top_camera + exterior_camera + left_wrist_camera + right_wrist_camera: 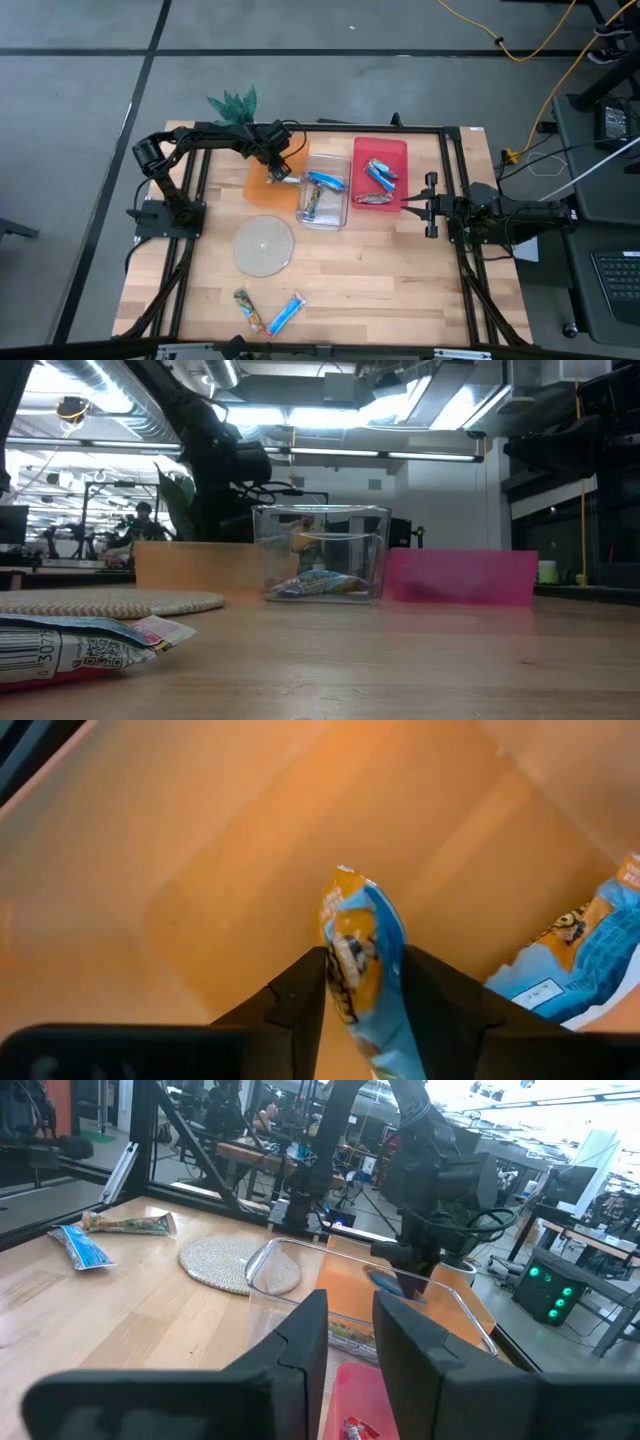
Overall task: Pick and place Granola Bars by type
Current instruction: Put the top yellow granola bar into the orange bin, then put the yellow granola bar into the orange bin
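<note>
My left gripper (279, 172) hangs over the orange bin (258, 188) and is shut on a blue-and-orange wrapped granola bar (362, 955). Another blue bar (590, 955) lies on the orange bin's floor beside it. The clear bin (325, 192) holds blue bars (326, 181), and the red bin (380, 175) holds several bars (381, 172). A tan bar (247, 306) and a blue bar (286, 314) lie flat on the table near its front edge. My right gripper (350, 1335) waits at the table's right, just right of the red bin, narrowly open and empty. My left gripper pinches the bar between its two fingers (300, 995), across the wrapper's width. The bar's free end (345, 885) sticks out beyond the fingertips toward the bin floor. The fingers point down from above. The bar is clear of the floor.
A round woven-looking plate (264, 245) lies on the table in front of the bins. A green plant (233, 103) stands at the far left edge. Dark frame rails (455, 170) run along the table's left and right sides. Bare wood lies between the plate and the right rail.
</note>
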